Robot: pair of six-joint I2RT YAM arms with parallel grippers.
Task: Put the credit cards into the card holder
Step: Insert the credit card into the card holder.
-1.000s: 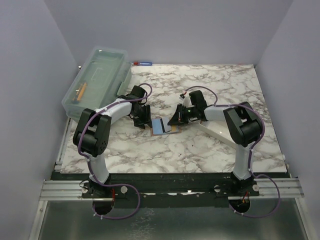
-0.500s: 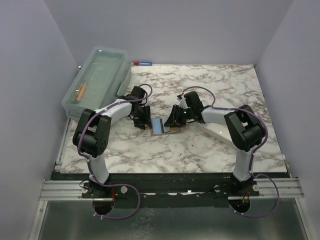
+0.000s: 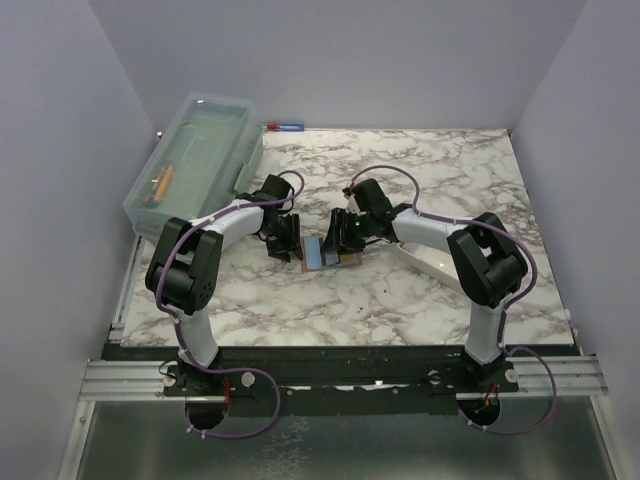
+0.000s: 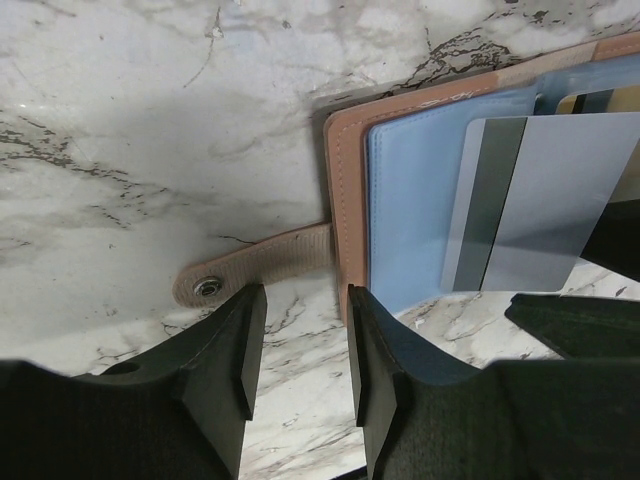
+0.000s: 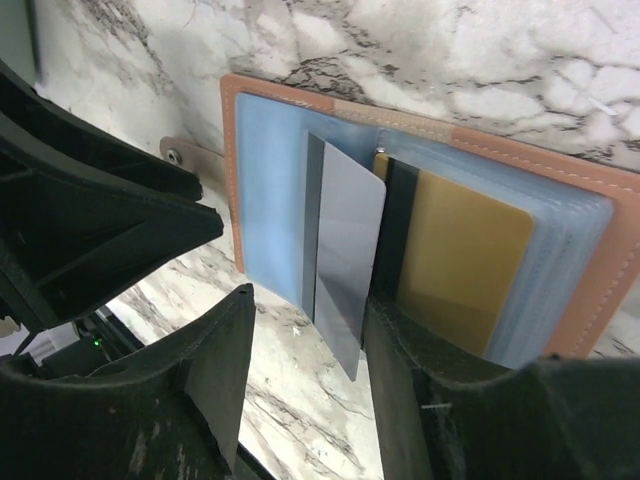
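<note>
Right wrist view shows the card holder [image 5: 590,225] lying open on the marble bench [image 5: 480,50]. A grey-blue card [image 5: 345,235] sits tilted and only partly in a clear sleeve, with a gold card [image 5: 465,260] seated beside it. The right hand [image 5: 315,305] straddles the loose card, jaws apart, not clamping it. The left hand [image 4: 303,300], also released, hovers at the holder's edge by the snap strap [image 4: 260,260]. A skewed push could snag the card's corner on the sleeve lip, or slide the holder if nothing pins it. No brand or lettering is readable, only the card's dark stripe.
</note>
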